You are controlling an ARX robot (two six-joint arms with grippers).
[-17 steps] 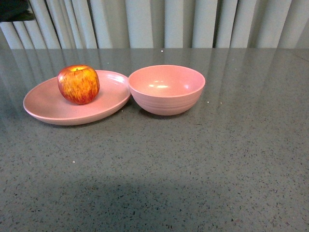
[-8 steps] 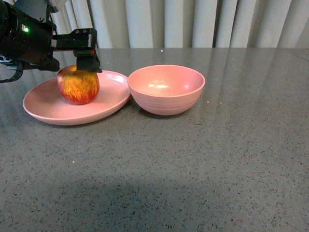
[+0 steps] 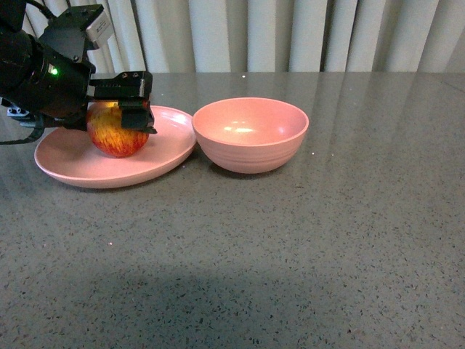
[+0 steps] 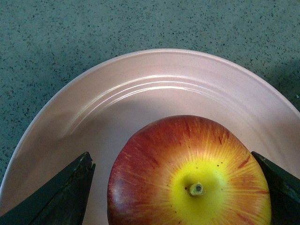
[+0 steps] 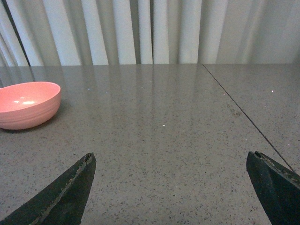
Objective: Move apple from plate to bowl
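The red apple (image 3: 116, 137) with yellow streaks sits on the shallow pink plate (image 3: 73, 171) at the left. The deep pink bowl (image 3: 251, 134) stands just right of the plate, touching its rim, and is empty. My left gripper (image 3: 122, 115) is open and lowered over the apple, one finger on each side. In the left wrist view the apple (image 4: 187, 173) lies stem-up between the open gripper (image 4: 171, 157) fingers, on the plate (image 4: 140, 89). My right gripper (image 5: 169, 157) is open and empty over bare table, with the bowl (image 5: 26, 103) far to one side.
The grey speckled table (image 3: 290, 254) runs to a pale pleated curtain (image 3: 290, 36) at the back. A seam in the tabletop (image 5: 243, 112) shows in the right wrist view. The right arm is out of the front view.
My left arm came into the front view from the left and has dropped lower, so its open fingers now straddle the apple. Apple, plate and bowl have not moved.
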